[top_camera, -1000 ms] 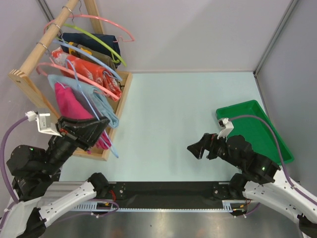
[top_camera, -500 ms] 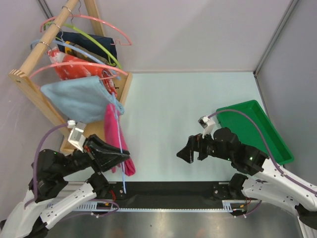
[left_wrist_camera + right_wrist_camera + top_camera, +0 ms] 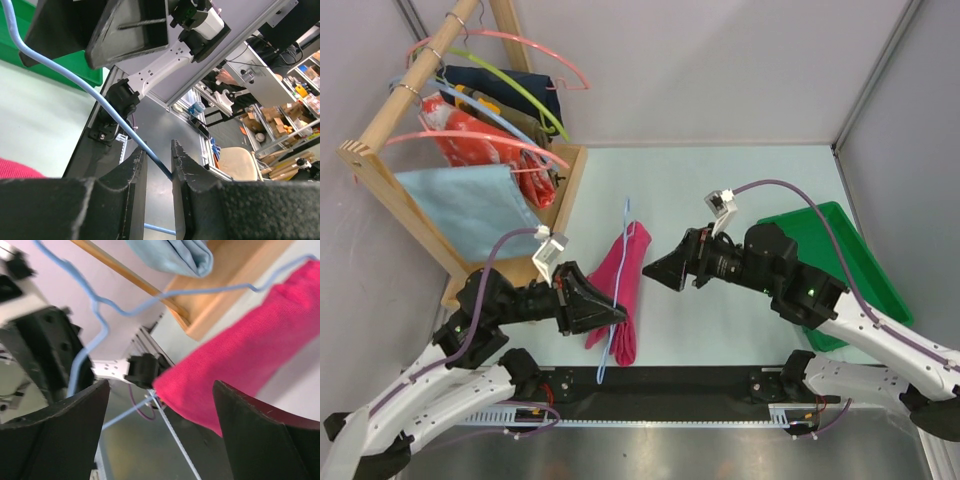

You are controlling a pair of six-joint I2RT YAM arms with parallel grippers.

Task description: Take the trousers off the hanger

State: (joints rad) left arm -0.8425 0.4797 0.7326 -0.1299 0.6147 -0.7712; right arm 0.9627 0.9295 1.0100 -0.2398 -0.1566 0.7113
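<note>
The magenta-pink trousers hang folded over the thin light-blue hanger, held over the table's left middle. My left gripper is shut on the hanger's wire near its middle; in the left wrist view the wire runs between the nearly closed fingers. My right gripper is open and empty, just right of the trousers, apart from them. In the right wrist view the trousers and the hanger sit ahead of the wide-open fingers.
A wooden rack at the back left holds a pale blue cloth, a red-orange patterned cloth, pink hangers and a lime-green hanger. A green tray lies at the right, partly under my right arm.
My left gripper has carried the hanger and trousers off the rack and rightward over the table. My right gripper has moved left toward the trousers.
</note>
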